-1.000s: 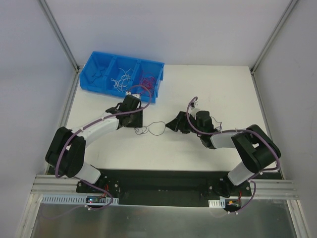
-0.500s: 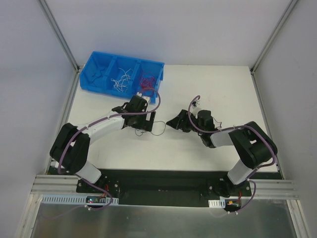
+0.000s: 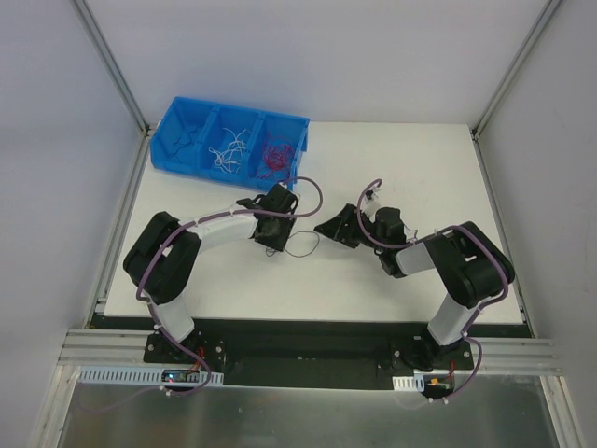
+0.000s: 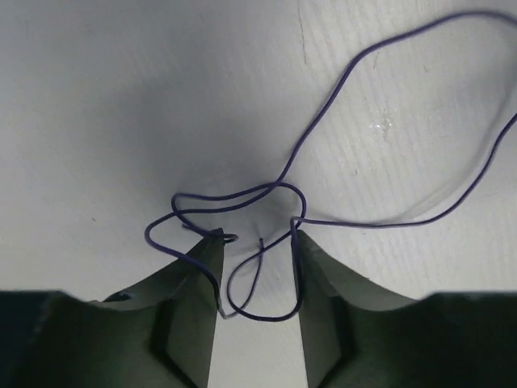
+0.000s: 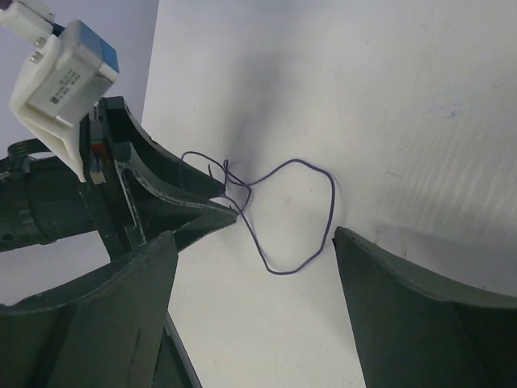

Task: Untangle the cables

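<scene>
The left gripper (image 4: 257, 238), jaws parted, straddled the purple wire (image 4: 275, 187); the right gripper (image 5: 254, 234), jaws spread wide, hovered beside it.

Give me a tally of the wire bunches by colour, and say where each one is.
White bunch: 1, middle compartment of the blue bin
Red bunch: 1, right-hand compartment of that bin
Blue bunch: 1, left-hand compartment of that bin
Dark purple tangle: 1, on the table
Total: 4
</scene>
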Motion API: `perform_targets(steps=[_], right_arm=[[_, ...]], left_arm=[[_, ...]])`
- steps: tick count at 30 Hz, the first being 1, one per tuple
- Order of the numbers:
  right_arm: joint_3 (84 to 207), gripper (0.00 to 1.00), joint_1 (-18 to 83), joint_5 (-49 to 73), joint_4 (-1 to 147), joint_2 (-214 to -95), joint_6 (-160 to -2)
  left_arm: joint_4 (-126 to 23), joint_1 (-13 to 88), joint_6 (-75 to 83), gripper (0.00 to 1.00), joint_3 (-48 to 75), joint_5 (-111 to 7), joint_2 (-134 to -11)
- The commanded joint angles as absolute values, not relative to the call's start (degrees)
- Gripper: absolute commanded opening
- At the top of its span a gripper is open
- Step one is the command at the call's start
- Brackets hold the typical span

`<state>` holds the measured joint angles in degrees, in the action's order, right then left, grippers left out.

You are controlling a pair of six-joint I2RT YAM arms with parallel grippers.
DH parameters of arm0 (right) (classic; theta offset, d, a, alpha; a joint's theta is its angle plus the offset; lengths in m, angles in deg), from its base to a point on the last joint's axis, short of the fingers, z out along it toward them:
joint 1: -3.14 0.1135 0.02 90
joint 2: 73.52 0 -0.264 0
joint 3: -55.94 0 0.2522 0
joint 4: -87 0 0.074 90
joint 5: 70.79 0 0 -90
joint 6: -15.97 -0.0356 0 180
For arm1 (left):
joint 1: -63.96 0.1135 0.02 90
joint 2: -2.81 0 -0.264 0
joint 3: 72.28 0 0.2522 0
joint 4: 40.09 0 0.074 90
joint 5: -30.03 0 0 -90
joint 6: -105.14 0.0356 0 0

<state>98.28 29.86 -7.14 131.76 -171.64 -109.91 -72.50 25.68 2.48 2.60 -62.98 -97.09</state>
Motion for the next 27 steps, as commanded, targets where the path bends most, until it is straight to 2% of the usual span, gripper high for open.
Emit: perform_targets(steps=[1, 4, 5, 11, 18, 27], right_arm=[[99.1, 0.82, 29.5, -9.4, 137.1, -172.9, -111.3], [98.9, 0.83, 29.5, -9.6, 137.3, -172.6, -111.3], [98.8, 0.84, 29.4, -9.6, 137.3, -172.3, -111.2], [98.5, 0.85, 29.4, -8.9, 137.1, -172.0, -111.3], [97.6, 0.85, 29.5, -5.3, 134.2, -169.7, -110.2], [98.8, 0.86, 29.5, -5.6, 130.8, -168.7, -108.3]], left_arm=[[-73.8, 25.2, 3.5, 0.27, 4.8, -67.4, -95.4], [-74.0, 25.2, 4.3, 0.04, 3.8, -68.8, -92.3], [-73.9, 25.2, 4.9, 0.0, 3.5, -69.5, -90.9], [-74.3, 29.0, 8.2, 0.0, 4.1, -71.5, -82.9], [-76.9, 38.4, 4.6, 0.0, 12.6, -88.0, -80.2], [-77.5, 58.3, -7.3, 0.0, 31.4, -80.6, -90.3]])
